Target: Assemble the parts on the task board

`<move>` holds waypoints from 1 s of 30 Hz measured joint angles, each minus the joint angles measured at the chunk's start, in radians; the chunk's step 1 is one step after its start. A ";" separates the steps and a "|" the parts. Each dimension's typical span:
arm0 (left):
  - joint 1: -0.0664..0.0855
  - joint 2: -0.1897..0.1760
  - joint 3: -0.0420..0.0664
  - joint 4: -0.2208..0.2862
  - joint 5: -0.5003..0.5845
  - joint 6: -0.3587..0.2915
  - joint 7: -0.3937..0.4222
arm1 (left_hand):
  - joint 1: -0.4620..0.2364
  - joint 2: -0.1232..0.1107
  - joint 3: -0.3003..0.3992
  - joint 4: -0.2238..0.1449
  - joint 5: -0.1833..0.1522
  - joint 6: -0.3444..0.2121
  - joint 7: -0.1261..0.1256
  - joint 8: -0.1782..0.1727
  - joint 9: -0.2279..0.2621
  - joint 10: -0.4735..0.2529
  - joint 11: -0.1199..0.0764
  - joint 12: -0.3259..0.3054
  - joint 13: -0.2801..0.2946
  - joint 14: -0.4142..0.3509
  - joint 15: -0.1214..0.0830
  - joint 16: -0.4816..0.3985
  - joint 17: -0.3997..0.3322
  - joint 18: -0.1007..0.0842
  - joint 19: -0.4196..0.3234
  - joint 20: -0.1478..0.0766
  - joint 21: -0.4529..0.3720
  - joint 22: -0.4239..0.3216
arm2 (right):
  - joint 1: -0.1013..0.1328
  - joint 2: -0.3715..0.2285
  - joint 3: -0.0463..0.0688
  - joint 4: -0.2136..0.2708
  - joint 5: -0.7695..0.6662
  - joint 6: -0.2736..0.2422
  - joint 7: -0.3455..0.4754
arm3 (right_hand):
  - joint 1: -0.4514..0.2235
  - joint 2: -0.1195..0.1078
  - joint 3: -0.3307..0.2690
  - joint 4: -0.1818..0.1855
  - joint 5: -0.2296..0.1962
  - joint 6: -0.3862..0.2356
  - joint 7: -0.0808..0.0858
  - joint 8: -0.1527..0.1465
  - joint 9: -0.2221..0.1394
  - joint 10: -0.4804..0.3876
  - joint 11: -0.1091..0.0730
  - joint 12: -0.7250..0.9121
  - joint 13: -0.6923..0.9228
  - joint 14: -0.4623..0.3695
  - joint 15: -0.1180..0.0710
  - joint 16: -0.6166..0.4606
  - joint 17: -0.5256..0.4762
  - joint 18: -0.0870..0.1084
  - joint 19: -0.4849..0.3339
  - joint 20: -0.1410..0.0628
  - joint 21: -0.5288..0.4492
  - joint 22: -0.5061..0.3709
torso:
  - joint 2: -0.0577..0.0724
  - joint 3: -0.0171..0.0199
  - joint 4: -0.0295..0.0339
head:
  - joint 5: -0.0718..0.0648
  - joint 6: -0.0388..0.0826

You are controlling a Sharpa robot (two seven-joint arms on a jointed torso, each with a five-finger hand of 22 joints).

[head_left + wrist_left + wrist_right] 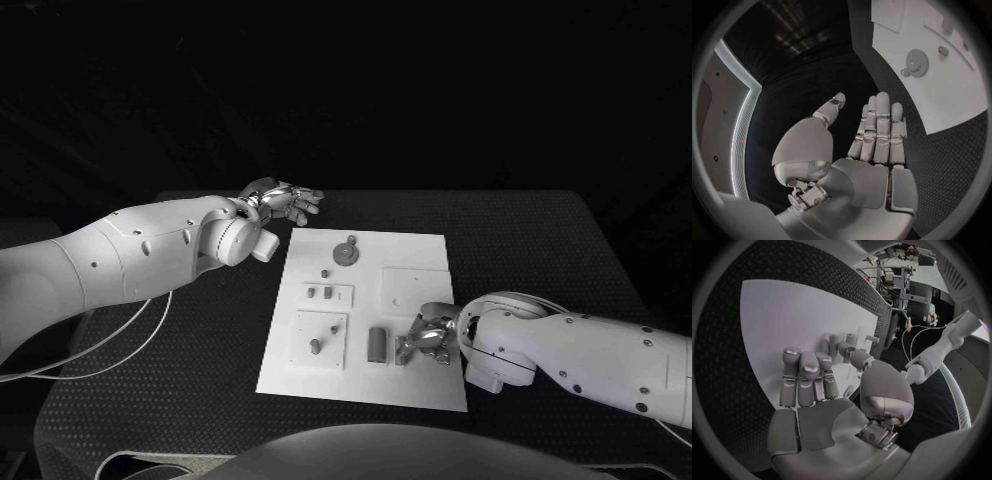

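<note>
Left hand up off the far-left corner of the task board, hovering over bare table, fingers straight and side by side, thumb apart, nothing in it. Gear-shaped part just to its right on the board. Right hand low over the board's near-right area, fingers curled, holding nothing. Oblong grey part right beside those fingertips, touching or not, can't tell.
</note>
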 measured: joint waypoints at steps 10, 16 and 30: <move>0.000 0.000 0.000 -0.004 0.000 0.002 -0.002 | 0.000 0.000 0.000 0.000 0.000 0.000 0.000 0.000 -0.001 -0.003 -0.003 0.000 0.000 0.000 0.000 0.000 0.000 0.000 0.000 0.000 -0.004 0.001 | 0.000 -0.001 0.000 0.001 0.011 0.000 0.006 | -0.013 -0.013 -0.003 0.017 -0.017 0.000 0.000 0.000 0.001 -0.004 -0.004 0.000 0.000 0.000 0.000 0.000 0.000 0.000 -0.001 0.001 0.000 -0.002 | 0.000 0.0003 -0.0003 | 0.002 0.000; 0.000 0.000 0.000 -0.004 -0.001 0.003 -0.003 | 0.000 0.000 0.000 0.000 0.000 0.000 0.000 0.000 -0.001 -0.003 -0.003 0.000 0.000 0.000 0.000 0.000 0.001 0.000 0.000 0.000 -0.004 0.001 | 0.000 -0.001 0.000 0.001 0.014 0.001 0.009 | -0.017 -0.030 -0.004 0.026 -0.021 0.000 0.000 0.000 -0.001 -0.004 -0.004 0.000 0.000 -0.001 0.001 0.000 0.001 0.000 -0.002 0.002 0.000 -0.004 | 0.000 0.0005 -0.0008 | 0.002 -0.001; 0.000 0.000 0.000 -0.004 -0.001 0.004 -0.004 | 0.000 0.000 0.000 0.000 0.000 -0.004 0.004 0.000 -0.001 -0.003 -0.003 0.000 0.000 0.000 0.000 0.000 0.002 0.000 0.000 0.000 -0.004 0.002 | 0.000 -0.012 0.001 0.003 0.018 0.000 0.027 | -0.011 -0.036 -0.004 0.032 -0.021 -0.001 -0.002 0.000 -0.001 -0.004 -0.003 0.000 0.001 -0.001 -0.004 0.000 0.001 0.000 -0.007 -0.001 0.004 -0.005 | 0.000 0.0011 -0.0009 | 0.002 -0.002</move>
